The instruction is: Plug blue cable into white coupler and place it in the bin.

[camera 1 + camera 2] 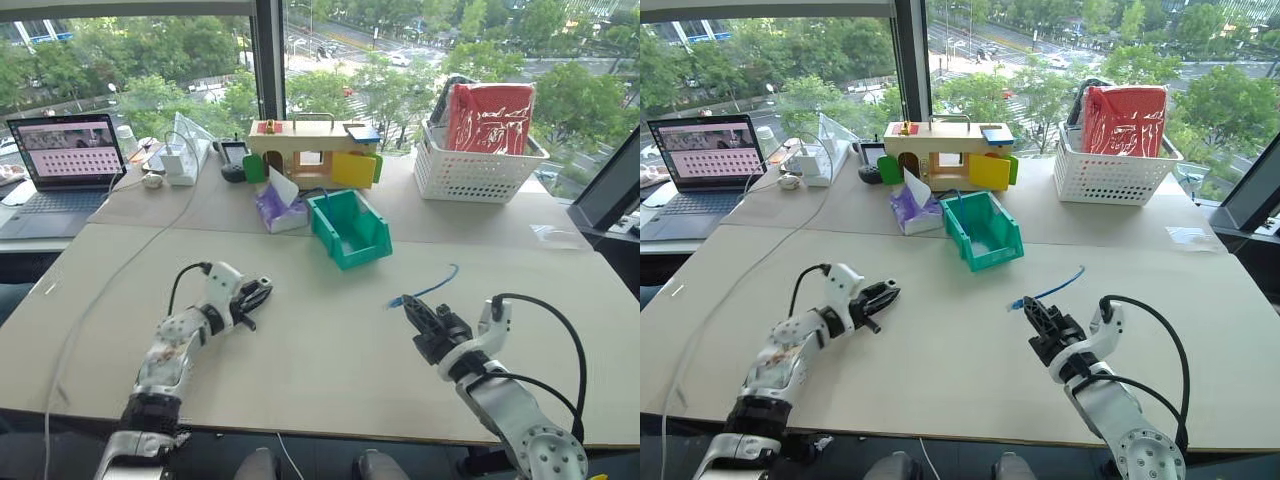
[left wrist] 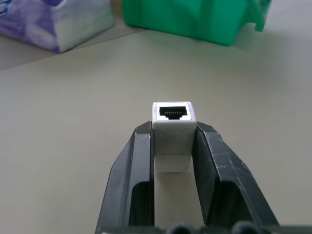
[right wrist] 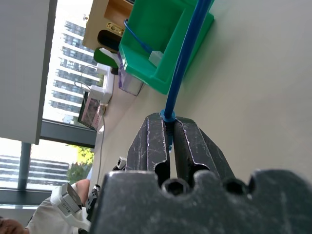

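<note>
**Q:** what do the coupler and cable look like from your end, and where's everything sitting?

**A:** So my left gripper (image 2: 173, 134) is clamped on the white coupler (image 2: 172, 122). It's a tiny white plastic cube pinched between both black fingers, with its dark square socket facing up; you can see the little row of contacts inside. I'm holding it just above the table (image 1: 330, 370), toward the near-left part of the top.

My right gripper (image 3: 170, 129) is squeezed tight on the blue cable (image 3: 183, 63), a thin light-blue cord. It leaves my fingertips and curves off toward the far side of the table, its far end pointing away from me. I can't make out the plug between the fingers.

**Q:** and the bin?

**A:** The bin (image 1: 372, 245) is teal-green, rectangular, with a sloped lower front lip. It sits around the middle of the table, well apart from both grippers, just beside a purple tissue pack (image 1: 278, 212).
</note>
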